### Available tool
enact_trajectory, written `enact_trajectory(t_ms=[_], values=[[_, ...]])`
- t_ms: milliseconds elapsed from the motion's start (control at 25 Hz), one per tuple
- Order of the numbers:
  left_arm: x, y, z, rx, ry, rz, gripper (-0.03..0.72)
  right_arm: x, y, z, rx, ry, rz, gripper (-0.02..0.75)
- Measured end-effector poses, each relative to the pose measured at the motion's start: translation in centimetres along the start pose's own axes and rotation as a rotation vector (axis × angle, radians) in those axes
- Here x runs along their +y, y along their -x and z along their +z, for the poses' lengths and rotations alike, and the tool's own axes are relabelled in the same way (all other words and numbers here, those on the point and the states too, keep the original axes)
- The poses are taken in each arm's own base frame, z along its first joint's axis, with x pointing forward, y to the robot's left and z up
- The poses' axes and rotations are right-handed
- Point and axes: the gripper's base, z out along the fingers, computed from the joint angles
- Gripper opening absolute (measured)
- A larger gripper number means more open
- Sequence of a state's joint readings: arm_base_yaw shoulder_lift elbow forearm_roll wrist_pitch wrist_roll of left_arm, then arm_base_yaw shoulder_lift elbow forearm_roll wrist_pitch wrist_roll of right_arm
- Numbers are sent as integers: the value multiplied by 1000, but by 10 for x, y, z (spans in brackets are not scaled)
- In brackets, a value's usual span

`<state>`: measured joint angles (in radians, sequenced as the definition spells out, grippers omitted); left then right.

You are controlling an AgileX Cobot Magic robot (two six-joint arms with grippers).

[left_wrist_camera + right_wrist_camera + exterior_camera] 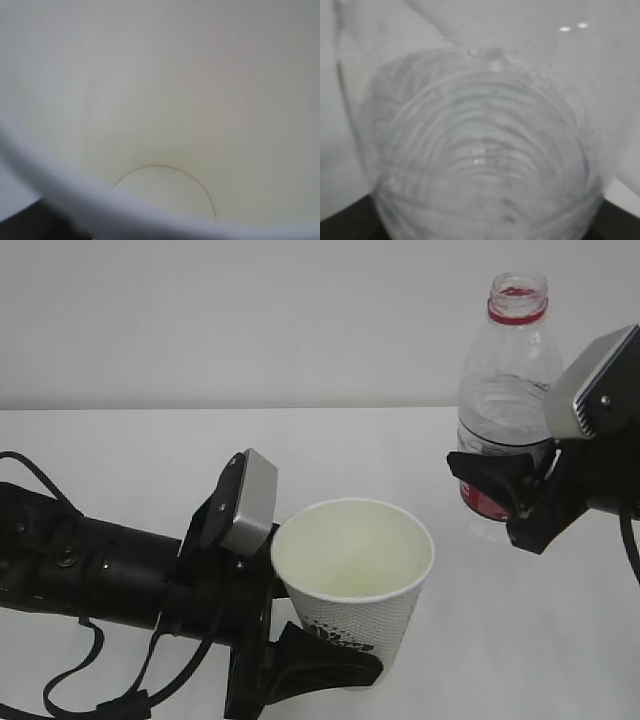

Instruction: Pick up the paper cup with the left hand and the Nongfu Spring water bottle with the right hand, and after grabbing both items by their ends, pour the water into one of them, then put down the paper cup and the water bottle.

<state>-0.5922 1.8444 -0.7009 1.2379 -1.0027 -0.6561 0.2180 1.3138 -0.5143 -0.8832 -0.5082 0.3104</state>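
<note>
We have the paper cup (358, 585) clamped low on its wall by the left claw (305, 665), mouth up and only slightly tilted, near the front of the desk (150, 460). The right claw (510, 490) is closed around the Nongfu Spring water bottle (505, 390) at its label band, holding it upright with the open, capless mouth at the top — it appears lifted off the desk, and its lower end shows below the claw's finger.

What the pour turns on, as we judge it: the bottle stands up and to the right of the cup, well apart, its long axis vertical. So the right arm has to bring the neck over toward the cup and tip it leftward, or the left arm must carry the cup under it.

The left wrist view looks straight into the cup, and its cream floor (165, 192) looks dry (no pool that we can make out). The right wrist view is filled by the blurred, ribbed bottle body (480, 150); we cannot tell how much water is inside, and in the exterior view the bottle looks mostly empty. The fingertips of both claws are partly hidden behind what they hold.
</note>
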Motion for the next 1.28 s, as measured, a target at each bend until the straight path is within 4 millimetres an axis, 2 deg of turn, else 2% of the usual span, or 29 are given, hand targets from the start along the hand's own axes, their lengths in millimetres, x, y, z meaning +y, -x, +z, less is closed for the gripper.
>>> enact_trajectory(t_ms=[560, 1280], values=[[3, 5, 0, -57, 29, 41, 536, -8, 23, 4, -42, 49, -227, 485], [6, 2, 0, -19, 68, 35, 536, -7, 23, 4, -42, 73, -471, 485]])
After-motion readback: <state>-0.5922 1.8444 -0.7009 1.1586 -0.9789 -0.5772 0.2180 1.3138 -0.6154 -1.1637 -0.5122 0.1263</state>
